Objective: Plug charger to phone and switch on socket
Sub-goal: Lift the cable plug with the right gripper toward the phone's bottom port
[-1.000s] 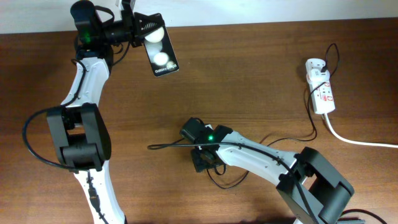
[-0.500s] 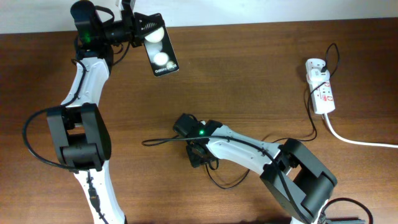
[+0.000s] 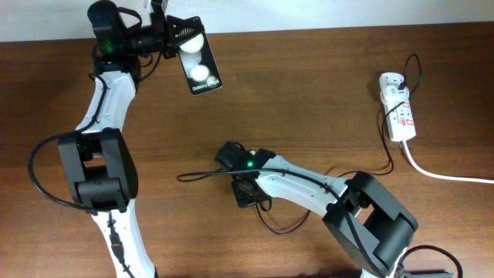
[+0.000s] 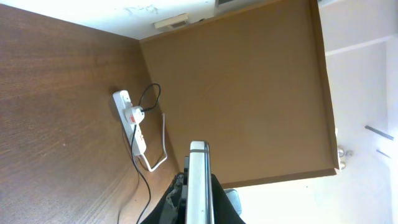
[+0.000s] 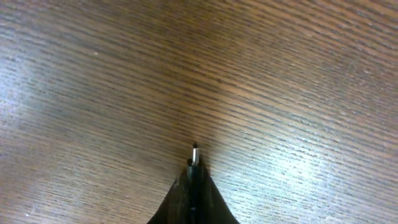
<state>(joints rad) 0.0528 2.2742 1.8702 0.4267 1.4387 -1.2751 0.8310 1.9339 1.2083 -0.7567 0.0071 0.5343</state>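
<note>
My left gripper (image 3: 171,37) is shut on the phone (image 3: 199,66) and holds it off the table at the back left, its glossy screen facing up. In the left wrist view the phone (image 4: 198,180) shows edge-on between the jaws of the left gripper (image 4: 198,208). The right gripper (image 3: 247,194) is low over the middle of the table. It is shut on the charger's plug, whose metal tip (image 5: 195,154) pokes out past the right gripper (image 5: 194,180). The thin black charger cable (image 3: 390,158) runs back to the white socket (image 3: 398,108) at the far right.
A thick white cord (image 3: 440,174) leaves the socket toward the right edge. The socket (image 4: 132,121) and its cord also show in the left wrist view, near the table's far edge (image 4: 249,180). Slack cable loops on the wood under the right arm.
The right arm slid a little to the left, then its jaws closed on the charger plug. The left arm and the phone have stayed still.
</note>
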